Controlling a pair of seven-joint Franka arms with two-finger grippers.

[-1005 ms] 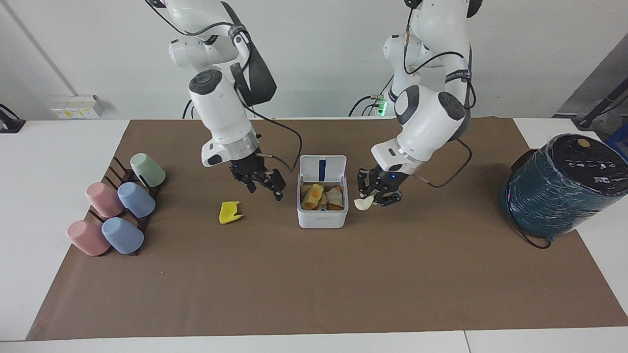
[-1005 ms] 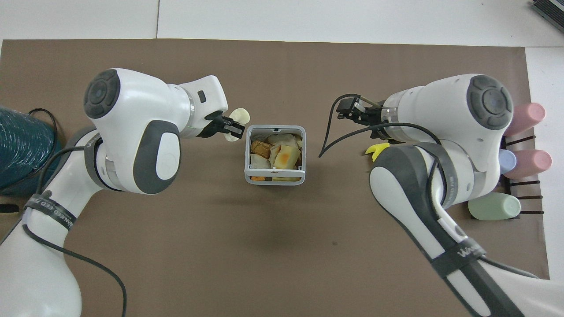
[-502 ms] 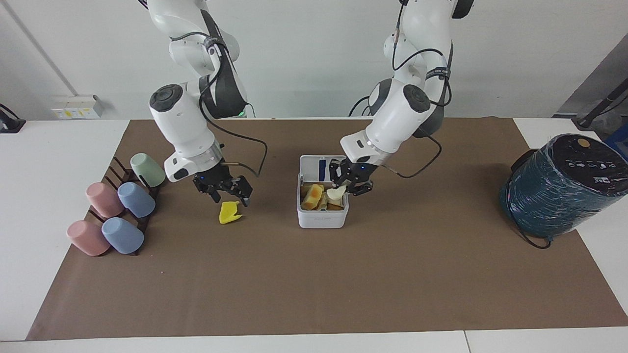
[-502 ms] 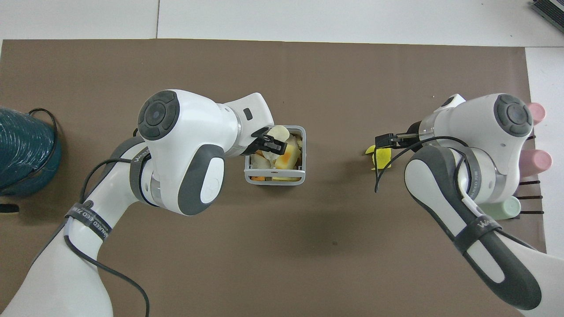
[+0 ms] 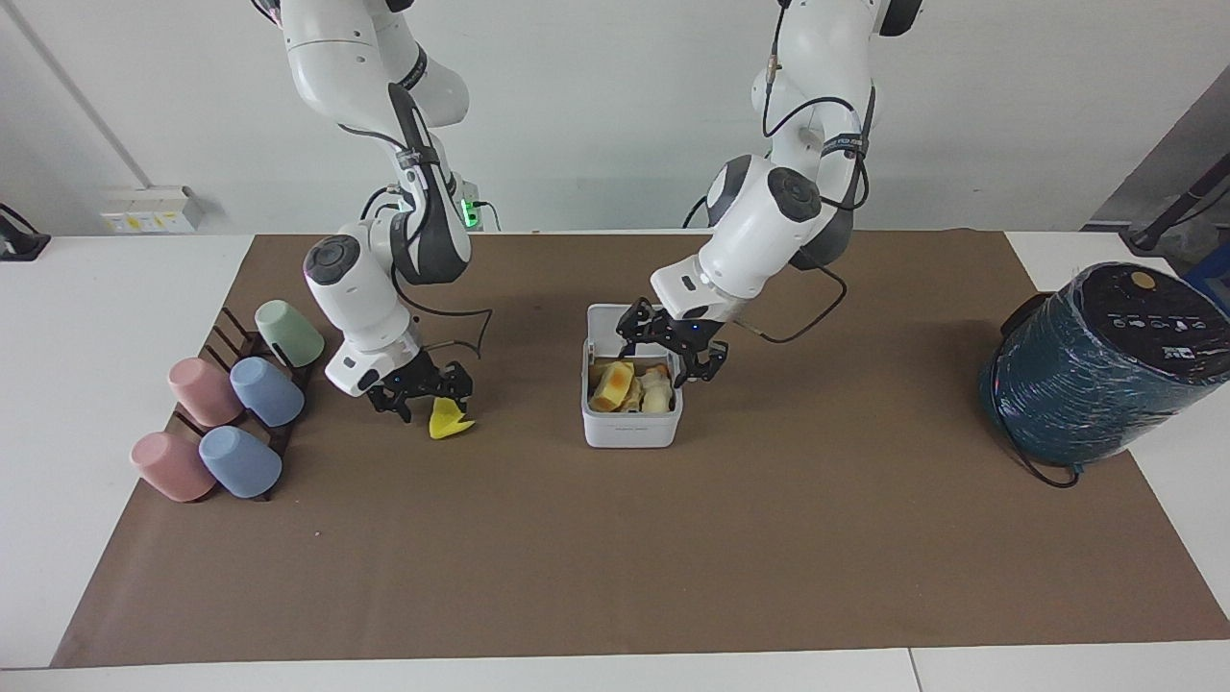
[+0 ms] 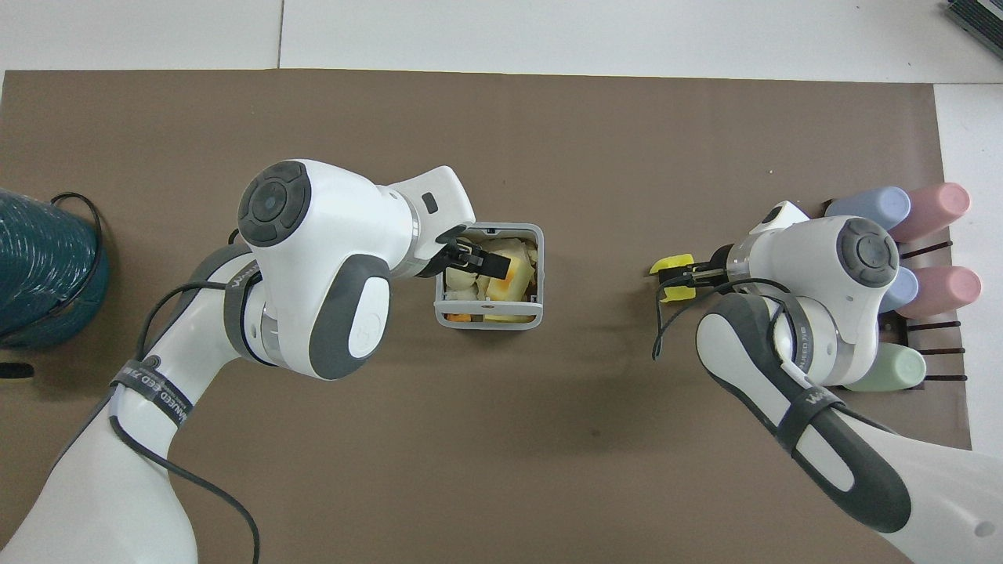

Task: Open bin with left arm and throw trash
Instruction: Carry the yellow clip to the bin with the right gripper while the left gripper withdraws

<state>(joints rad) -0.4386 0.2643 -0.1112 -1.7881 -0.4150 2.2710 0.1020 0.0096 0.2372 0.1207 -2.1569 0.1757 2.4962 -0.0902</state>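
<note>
Left tool point(image 5: 673, 354) now over the open bin point(image 5: 631, 428), frame centre, fingers spread, cream lump point(image 5: 657, 389) dropped inside. Right tool point(image 5: 430, 392) open, lowered around the yellow scrap point(image 5: 446, 420), apparently ungripped; bare mat surrounds.

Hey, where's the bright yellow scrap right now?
The bright yellow scrap lies on the brown mat, between the open white bin and the cup rack, toward the right arm's end, right at the right pincer.

The bin point(image 5: 631, 423) stands mid-tabletop point(image 5: 615, 577) with trash inside; a scrap point(image 5: 447, 420) lies toward the right arm's end, cups point(image 5: 231, 413) just beside it.
</note>
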